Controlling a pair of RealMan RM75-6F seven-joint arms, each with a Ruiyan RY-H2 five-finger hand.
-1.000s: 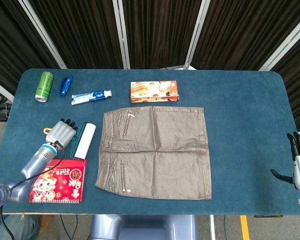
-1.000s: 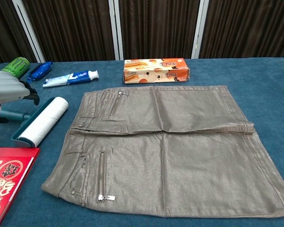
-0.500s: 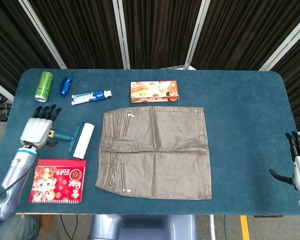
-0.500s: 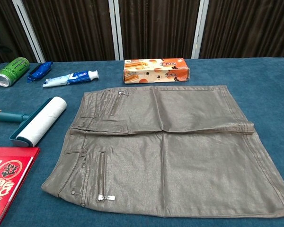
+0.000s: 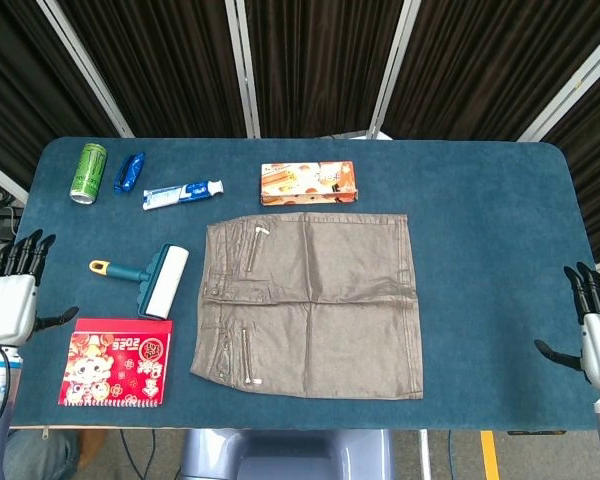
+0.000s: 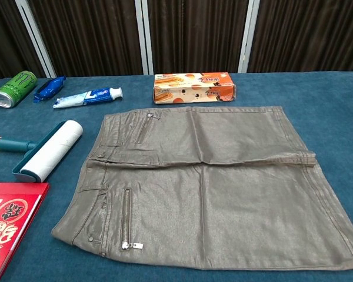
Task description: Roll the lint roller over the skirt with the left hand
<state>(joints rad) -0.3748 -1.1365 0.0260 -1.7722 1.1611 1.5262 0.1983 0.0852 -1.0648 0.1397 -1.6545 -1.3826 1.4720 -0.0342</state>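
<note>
- The left hand [image 5: 8,303], silver-backed with dark fingers, hangs at the table's left edge, fingers spread and holding nothing.
- The teal-handled lint roller with a white cylindrical head [image 5: 152,280] [image 6: 42,151] lies flat on the blue felt-like table [image 5: 490,230], to the right of the left hand and apart from it, just beside the skirt's waistband.
- The grey-brown, slightly glossy skirt with metal zippers [image 5: 313,304] [image 6: 212,182] lies spread flat, farther right of that hand.
- The right hand [image 5: 598,338] hangs at the table's right edge, fingers apart, empty.
- A red printed booklet [image 5: 116,363] lies near the left hand, below the roller.
- A green can [image 5: 87,171], a blue-and-white tube [image 5: 182,194] and an orange carton [image 5: 309,183] sit farther back.
</note>
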